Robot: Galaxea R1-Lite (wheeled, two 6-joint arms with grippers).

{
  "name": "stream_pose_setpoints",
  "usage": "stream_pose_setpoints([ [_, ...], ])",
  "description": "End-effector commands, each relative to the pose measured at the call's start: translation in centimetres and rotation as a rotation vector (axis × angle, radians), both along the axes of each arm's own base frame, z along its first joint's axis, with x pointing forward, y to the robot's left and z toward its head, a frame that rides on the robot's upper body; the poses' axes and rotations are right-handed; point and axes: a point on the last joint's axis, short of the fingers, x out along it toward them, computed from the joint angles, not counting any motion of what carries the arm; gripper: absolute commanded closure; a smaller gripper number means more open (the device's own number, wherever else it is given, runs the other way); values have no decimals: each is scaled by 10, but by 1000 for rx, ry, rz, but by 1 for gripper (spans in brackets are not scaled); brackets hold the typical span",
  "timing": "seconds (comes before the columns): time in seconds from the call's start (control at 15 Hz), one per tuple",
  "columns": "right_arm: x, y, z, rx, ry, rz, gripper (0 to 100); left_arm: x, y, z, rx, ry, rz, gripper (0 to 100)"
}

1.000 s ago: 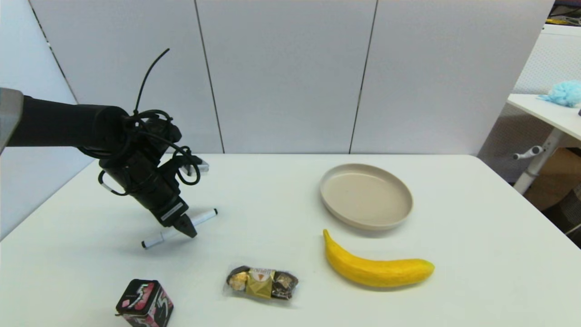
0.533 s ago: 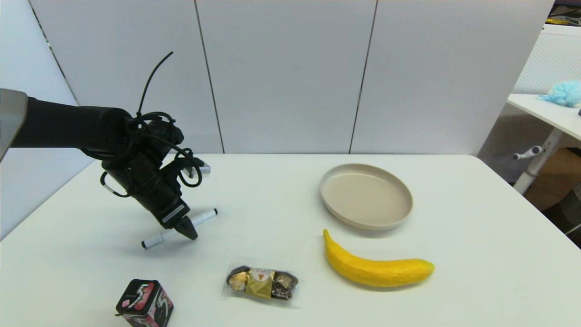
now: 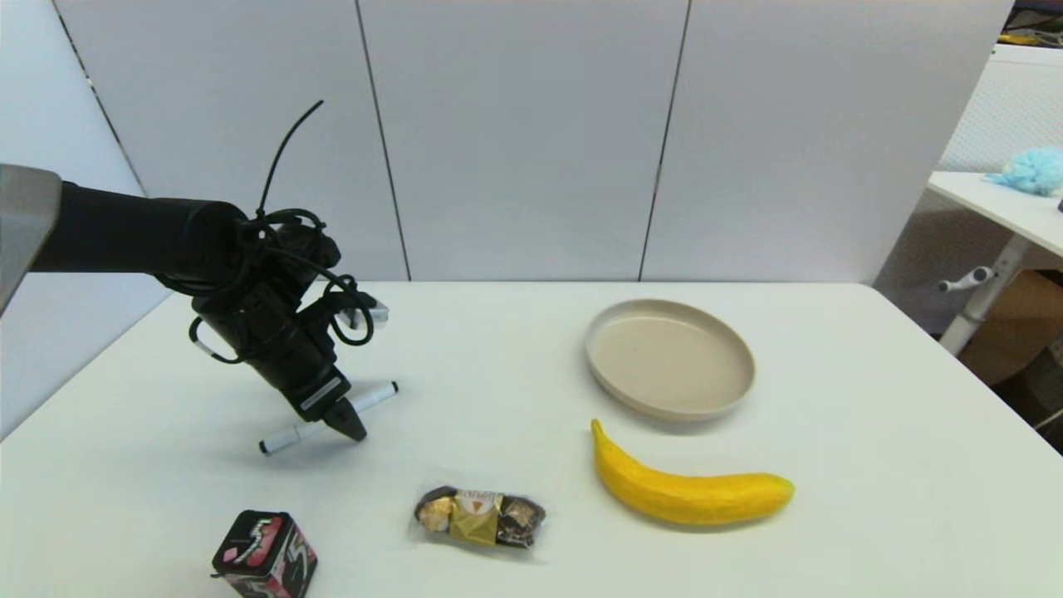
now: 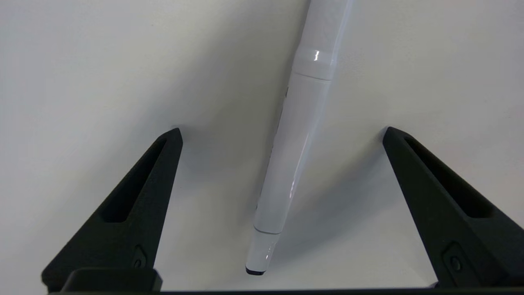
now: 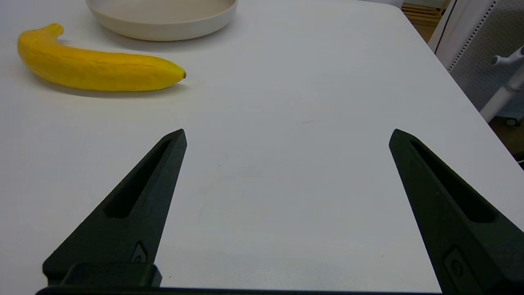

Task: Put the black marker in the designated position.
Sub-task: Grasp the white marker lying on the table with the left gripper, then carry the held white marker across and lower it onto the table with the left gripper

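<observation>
Our left pincer [image 3: 347, 428] hangs spread wide, astride the black marker [image 3: 329, 418], which lies flat on the counter [image 3: 515, 399] touching neither finger. Only our left wrist view shows that gap; our right wrist view shows the right pincer [image 5: 286, 137] released, near the banana [image 5: 98, 69].

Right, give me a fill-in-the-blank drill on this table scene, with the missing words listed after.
1. The slim white-barrelled black marker lies on the white table between the fingers of the ____ gripper, untouched.
2. That gripper's jaws stand ____.
3. The yellow banana lies just in front of the round beige ____.
4. The right gripper holds ____.

Missing words: left; open; plate; nothing
</observation>
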Motion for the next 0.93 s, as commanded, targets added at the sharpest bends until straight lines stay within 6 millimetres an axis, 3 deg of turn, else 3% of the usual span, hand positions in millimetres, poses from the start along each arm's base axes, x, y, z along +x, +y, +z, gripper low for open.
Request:
stream_pose_setpoints([
  [0.07,0,0,0,-1,1,1,0,-2,0,2,-1,3,-1,100],
  [0.73,0,0,0,-1,1,1,0,-5,0,10,-7,-21,-3,100],
  [0.93,0,0,0,-1,1,1,0,0,-8,32,-23,-112,-22,100],
])
